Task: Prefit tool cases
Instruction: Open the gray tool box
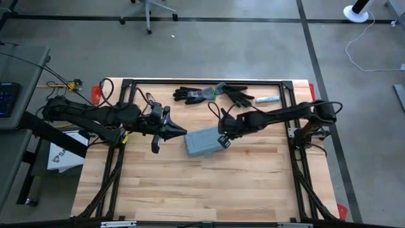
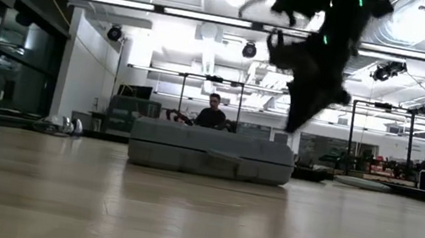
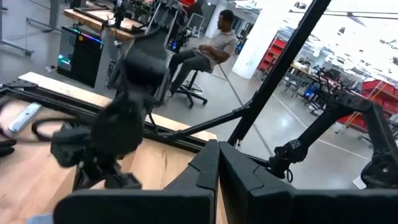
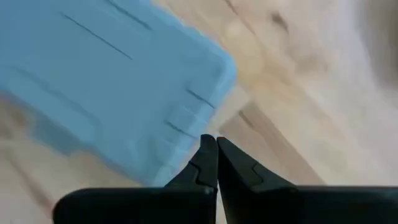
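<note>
The grey-blue tool case (image 1: pixel 204 142) lies shut and flat on the wooden table, near its middle; it also shows in the low view (image 2: pixel 210 153). The right wrist view shows its lid (image 4: pixel 112 81) and a small latch tab (image 4: pixel 186 117) on one edge. My right gripper (image 1: pixel 223 140) is shut and stands at the case's right edge, close by the latch tab (image 4: pixel 216 142). In the low view its tip (image 2: pixel 290 124) hangs just above the case's top. My left gripper (image 1: pixel 182 132) is shut, points level toward the table's right, and stops short of the case's left corner.
Black gloves (image 1: pixel 212 95) and a small white-and-blue object (image 1: pixel 268 99) lie near the far edge, inside the black frame (image 1: pixel 202 82). Bare wood (image 1: pixel 202 190) spreads on the near side of the case. A person (image 3: pixel 214 46) sits in the room beyond the table.
</note>
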Tool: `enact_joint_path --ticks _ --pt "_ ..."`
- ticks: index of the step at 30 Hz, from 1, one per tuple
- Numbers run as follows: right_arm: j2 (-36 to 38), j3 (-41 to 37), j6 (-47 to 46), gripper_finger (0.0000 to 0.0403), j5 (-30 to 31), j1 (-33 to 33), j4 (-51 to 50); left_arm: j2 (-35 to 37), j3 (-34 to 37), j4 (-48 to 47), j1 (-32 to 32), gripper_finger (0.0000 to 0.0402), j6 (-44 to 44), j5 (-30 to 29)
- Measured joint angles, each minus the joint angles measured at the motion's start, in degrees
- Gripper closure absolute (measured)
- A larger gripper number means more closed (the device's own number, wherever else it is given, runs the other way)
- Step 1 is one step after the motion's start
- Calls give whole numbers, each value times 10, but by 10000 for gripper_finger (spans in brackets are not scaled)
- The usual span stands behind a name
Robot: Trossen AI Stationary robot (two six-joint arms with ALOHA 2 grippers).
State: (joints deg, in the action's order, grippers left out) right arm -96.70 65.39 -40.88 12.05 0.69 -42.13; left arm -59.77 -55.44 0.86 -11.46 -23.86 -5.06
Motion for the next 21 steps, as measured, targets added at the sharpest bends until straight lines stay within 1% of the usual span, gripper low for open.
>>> enact_joint_path --ticks 2,5,7,9,11,14,16,18,21 --pt "0 -37 -31 403 -11 0 33 0 0 -2 -1 401 0 0" --pt "1 -103 -77 403 -61 -1 122 0 0 -5 -6 401 0 0" --pt "1 -147 -109 403 -93 -1 205 0 0 -8 -6 401 0 0" --pt "3 -182 -142 403 -112 -1 292 0 0 -13 -6 401 0 0" --pt "4 -198 -174 403 -124 -1 354 0 0 -15 -6 401 -1 0" --pt "16 -197 -190 403 -118 7 380 0 0 -37 -7 401 -13 10" --pt "26 -189 -191 403 -105 12 373 1 -1 -92 -9 401 -30 22" --pt "36 -186 -188 403 -101 14 363 0 -1 -184 -16 401 -56 19" --pt "47 -185 -184 403 -95 13 352 0 6 -338 -26 402 -112 -26"
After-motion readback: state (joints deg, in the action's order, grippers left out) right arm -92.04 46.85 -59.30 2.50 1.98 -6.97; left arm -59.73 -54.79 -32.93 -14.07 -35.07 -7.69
